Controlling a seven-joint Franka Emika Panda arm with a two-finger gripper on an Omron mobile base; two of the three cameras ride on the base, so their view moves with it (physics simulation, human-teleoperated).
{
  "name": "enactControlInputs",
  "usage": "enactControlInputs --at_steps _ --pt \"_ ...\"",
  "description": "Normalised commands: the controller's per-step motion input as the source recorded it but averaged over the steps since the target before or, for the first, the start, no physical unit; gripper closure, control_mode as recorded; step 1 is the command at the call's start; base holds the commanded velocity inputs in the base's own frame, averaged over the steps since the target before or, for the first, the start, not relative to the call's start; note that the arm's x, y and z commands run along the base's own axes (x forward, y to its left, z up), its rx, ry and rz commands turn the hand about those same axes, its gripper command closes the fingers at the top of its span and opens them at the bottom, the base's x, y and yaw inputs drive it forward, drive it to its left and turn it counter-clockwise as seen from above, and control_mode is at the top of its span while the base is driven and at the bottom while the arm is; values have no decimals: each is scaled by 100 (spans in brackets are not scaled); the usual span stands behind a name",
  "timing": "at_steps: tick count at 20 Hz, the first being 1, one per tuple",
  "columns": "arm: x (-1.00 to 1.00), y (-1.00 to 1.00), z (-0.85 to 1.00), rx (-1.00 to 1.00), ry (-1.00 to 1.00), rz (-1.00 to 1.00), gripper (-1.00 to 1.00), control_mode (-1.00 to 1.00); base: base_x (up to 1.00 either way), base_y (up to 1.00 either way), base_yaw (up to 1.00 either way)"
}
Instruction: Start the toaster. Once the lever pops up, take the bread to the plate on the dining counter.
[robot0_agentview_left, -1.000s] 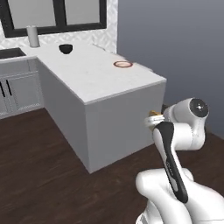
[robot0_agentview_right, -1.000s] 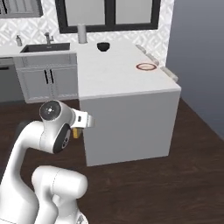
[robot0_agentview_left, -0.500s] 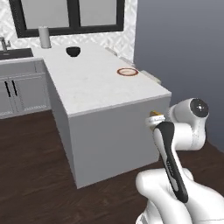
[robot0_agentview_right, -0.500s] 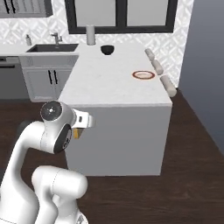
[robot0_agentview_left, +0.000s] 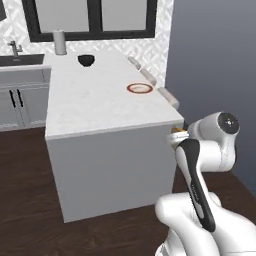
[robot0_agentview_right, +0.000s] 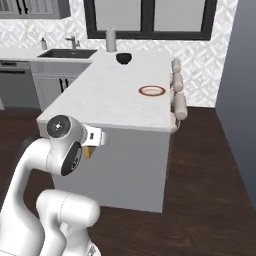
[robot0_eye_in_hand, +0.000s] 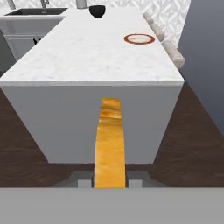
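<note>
Jaws (robot0_eye_in_hand: 109, 181) pinching the bread (robot0_eye_in_hand: 109, 144), seen edge-on in the hand view as a golden-tan strip rising from 6 o'clock toward the centre, held short of the near end wall of the dining counter (robot0_eye_in_hand: 100, 127). On the white marble tabletop, the plate (robot0_eye_in_hand: 139, 39) with red-orange rim at roughly 1 o'clock, near the right-hand edge and well apart from the bread. Dark bowl (robot0_eye_in_hand: 97, 10) at 12 o'clock at the far end. From the left base camera, a sliver of bread (robot0_agentview_left: 178, 131) showing beside the white wrist, just off the counter's near right corner; plate (robot0_agentview_left: 139, 88) further along at 12 o'clock. Pale stools (robot0_agentview_right: 177, 95) lined along the counter's right side.
</note>
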Motion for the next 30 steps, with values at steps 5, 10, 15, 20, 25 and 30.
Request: enactControlInputs --at_steps 5,10,15,20,25,30 --pt "0 0 0 0 0 0 100 100 79 -99 48" --pt "0 0 0 0 0 0 100 100 22 -99 52" --pt "0 0 0 0 0 0 100 100 37 -100 41" --pt "0 0 0 0 0 0 100 100 62 -99 52" --pt "0 0 0 0 0 0 100 100 20 -100 53" --pt "0 0 0 0 0 0 100 100 0 -100 46"
